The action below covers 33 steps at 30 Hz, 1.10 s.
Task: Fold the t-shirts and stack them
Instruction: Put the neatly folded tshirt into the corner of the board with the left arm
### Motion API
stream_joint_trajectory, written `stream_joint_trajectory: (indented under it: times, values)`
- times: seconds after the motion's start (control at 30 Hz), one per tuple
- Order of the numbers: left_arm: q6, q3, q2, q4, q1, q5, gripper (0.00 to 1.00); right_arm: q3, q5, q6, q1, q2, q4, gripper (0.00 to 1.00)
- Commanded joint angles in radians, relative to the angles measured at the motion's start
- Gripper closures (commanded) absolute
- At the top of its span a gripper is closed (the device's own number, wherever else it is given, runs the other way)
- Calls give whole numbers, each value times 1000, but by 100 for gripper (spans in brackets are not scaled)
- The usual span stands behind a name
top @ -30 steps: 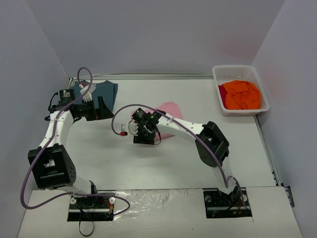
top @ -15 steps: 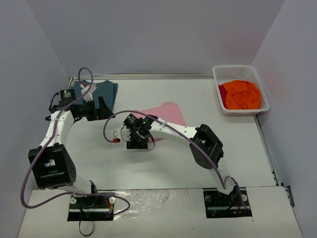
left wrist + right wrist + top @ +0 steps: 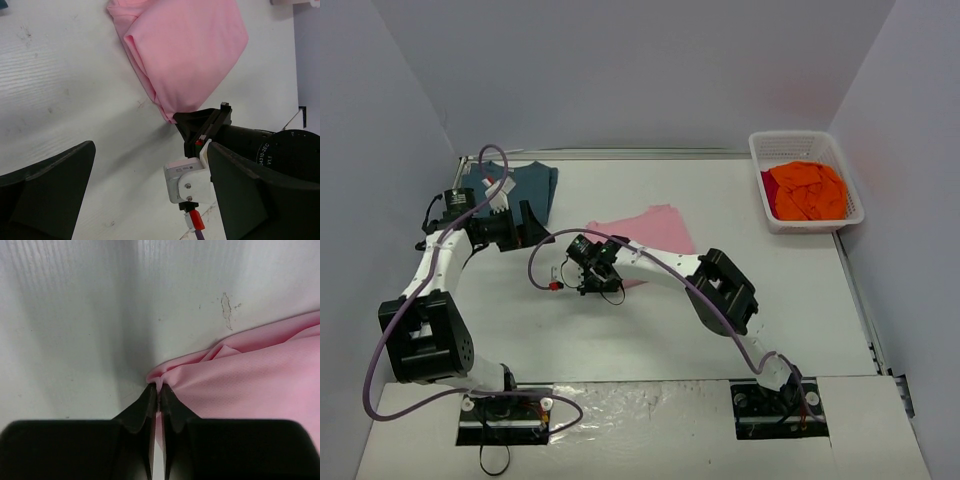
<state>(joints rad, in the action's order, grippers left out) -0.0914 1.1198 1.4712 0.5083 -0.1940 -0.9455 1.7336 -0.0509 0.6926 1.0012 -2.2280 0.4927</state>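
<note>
Four shirts show from above: the teal-blue shirt lies far left, the orange and red shirts sit in the basket, and the pink shirt is in the middle.

Left wrist view: the left gripper gapes wide and holds nothing.

Right wrist view: the right gripper is pinched on the pink shirt's corner. The cloth looks soft, light and limp, and is best taken at the corners.

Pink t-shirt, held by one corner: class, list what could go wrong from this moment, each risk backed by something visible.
1. The right gripper pinches only the corner tip of the pink t-shirt; the cloth could slip out under a pull.
2. The shirt lies loosely folded, one edge rolled, so a one-corner pull may bunch or unfold it.
3. The left gripper hangs open close by; the arms might collide.
</note>
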Motion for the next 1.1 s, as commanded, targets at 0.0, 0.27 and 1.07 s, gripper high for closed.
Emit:
stream_joint_trajectory:
  times: [0.0, 0.27, 1.07]
  values:
    - [-92, -32, -61, -85, -4, -41, 6, 33, 48, -7, -1, -1, 30, 100]
    - [-309, -167, -68, -315, 5, -85, 6, 41, 131, -2, 1, 56, 41, 100]
    - [-668, -246, 168, -541, 175, 14, 6, 216, 155, -11, 10, 41, 142, 100]
